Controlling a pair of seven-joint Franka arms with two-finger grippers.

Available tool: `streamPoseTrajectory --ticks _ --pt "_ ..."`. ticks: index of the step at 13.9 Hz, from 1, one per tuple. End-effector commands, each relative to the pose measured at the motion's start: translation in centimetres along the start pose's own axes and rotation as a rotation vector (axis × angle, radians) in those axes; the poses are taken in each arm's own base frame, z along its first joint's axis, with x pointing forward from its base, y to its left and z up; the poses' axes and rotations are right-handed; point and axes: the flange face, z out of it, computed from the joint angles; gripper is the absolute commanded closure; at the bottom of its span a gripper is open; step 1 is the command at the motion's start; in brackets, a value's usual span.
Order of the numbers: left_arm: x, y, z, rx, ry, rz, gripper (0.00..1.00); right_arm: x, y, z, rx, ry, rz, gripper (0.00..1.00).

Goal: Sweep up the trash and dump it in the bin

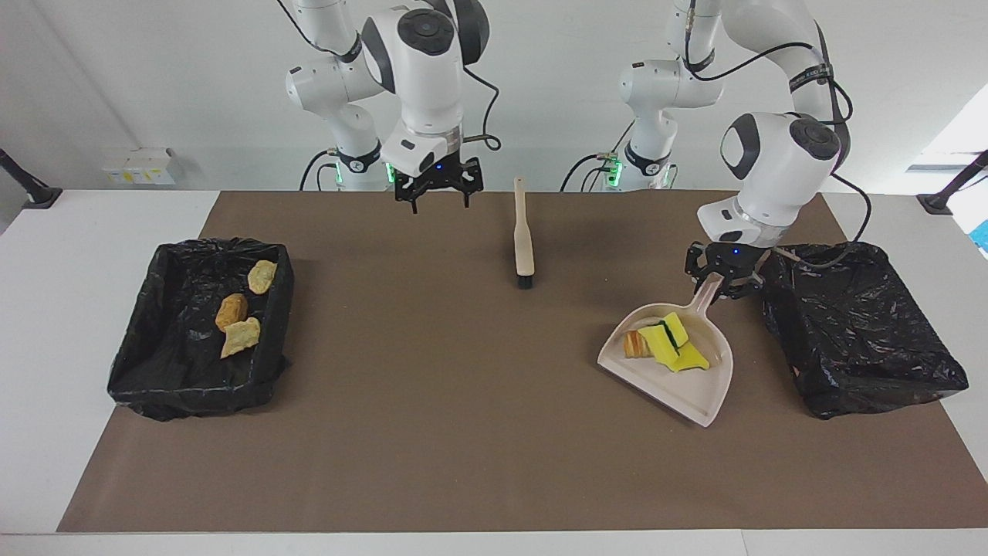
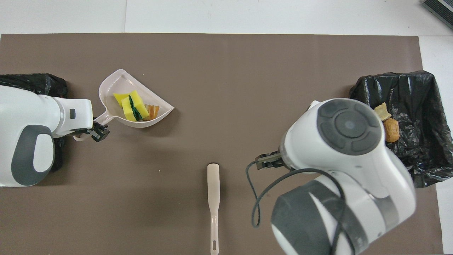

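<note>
My left gripper (image 1: pixel 725 279) (image 2: pixel 92 131) is shut on the handle of the beige dustpan (image 1: pixel 695 390) (image 2: pixel 116 79). It holds the pan well above the mat, beside the black-lined bin (image 1: pixel 857 324) (image 2: pixel 32 81) at the left arm's end. In the pan lies trash: yellow green-backed sponge pieces (image 1: pixel 668 340) (image 2: pixel 129 104) and a tan chunk (image 1: pixel 637 344) (image 2: pixel 153 111). The beige brush (image 1: pixel 524 239) (image 2: pixel 213 191) lies loose on the mat near the robots. My right gripper (image 1: pixel 440 202) hangs open and holds nothing. It is raised over the mat, toward the right arm's end from the brush.
A second black-lined bin (image 1: pixel 201 332) (image 2: pixel 417 106) at the right arm's end holds three tan chunks (image 1: pixel 235 316). In the overhead view the right arm covers part of that bin. A brown mat (image 1: pixel 432 432) covers the table.
</note>
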Motion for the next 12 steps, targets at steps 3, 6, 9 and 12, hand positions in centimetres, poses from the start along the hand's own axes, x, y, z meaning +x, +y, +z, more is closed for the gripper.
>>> streamPoseTrajectory --ticks 3,6,9,12 --pt "-2.0 -2.1 -2.3 -0.011 0.056 -0.001 1.0 1.2 10.1 -2.0 0.006 0.017 -0.121 0.0" --pt "-4.5 -4.3 -4.2 -0.032 0.124 -0.021 1.0 1.5 17.5 -2.6 0.016 0.034 -0.141 0.0" --pt "-8.6 -7.0 -6.4 -0.086 0.19 -0.022 1.0 1.2 22.9 -3.1 0.009 0.058 -0.06 0.0" --pt "-14.3 -10.8 -8.6 -0.118 0.241 -0.017 1.0 0.9 24.6 -4.8 -0.014 0.079 0.01 0.0"
